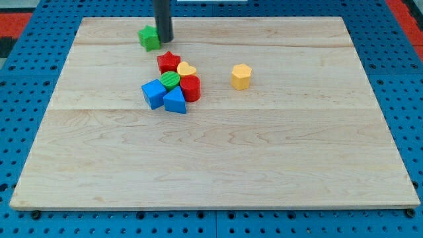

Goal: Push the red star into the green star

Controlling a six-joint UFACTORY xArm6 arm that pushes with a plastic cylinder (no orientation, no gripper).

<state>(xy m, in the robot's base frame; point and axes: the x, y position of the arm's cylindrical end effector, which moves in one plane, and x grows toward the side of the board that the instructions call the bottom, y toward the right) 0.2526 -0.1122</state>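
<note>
The red star (pixel 168 63) lies in the upper left part of the wooden board (pixel 264 152), at the top of a cluster of blocks. The green star (pixel 149 38) lies apart from it, up and to the left, near the board's top edge. My tip (pixel 164 39) comes down from the view's top and stands right next to the green star's right side, above the red star with a small gap.
Clustered below the red star are a yellow heart (pixel 186 69), a green round block (pixel 170 80), a red cylinder (pixel 191 88), a blue cube (pixel 153 93) and a blue triangular block (pixel 175 101). A yellow hexagonal block (pixel 241 76) stands alone to the right.
</note>
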